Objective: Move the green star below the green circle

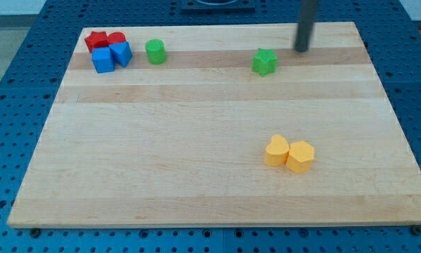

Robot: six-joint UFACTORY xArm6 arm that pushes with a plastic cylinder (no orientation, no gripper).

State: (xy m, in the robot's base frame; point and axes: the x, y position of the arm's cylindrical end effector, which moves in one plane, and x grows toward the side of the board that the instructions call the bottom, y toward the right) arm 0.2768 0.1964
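Here, no gripper is fitted: the arm ends in a straight dark rod whose tip (302, 50) is set on the pale wooden board (196, 154) near the view's top right, just beside the green star (264, 62) on its upper right and touching no block. The green star is seen well to the right of the green circle (155, 51), a short cylinder. A red star (95, 40), a red cylinder (117, 39) and two blue blocks (111, 55) are clustered at the top left, while two yellow blocks (289, 153), one heart-shaped, are pressed together lower right.

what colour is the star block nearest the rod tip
Green: the green star sits just left of my tip, in the camera view.
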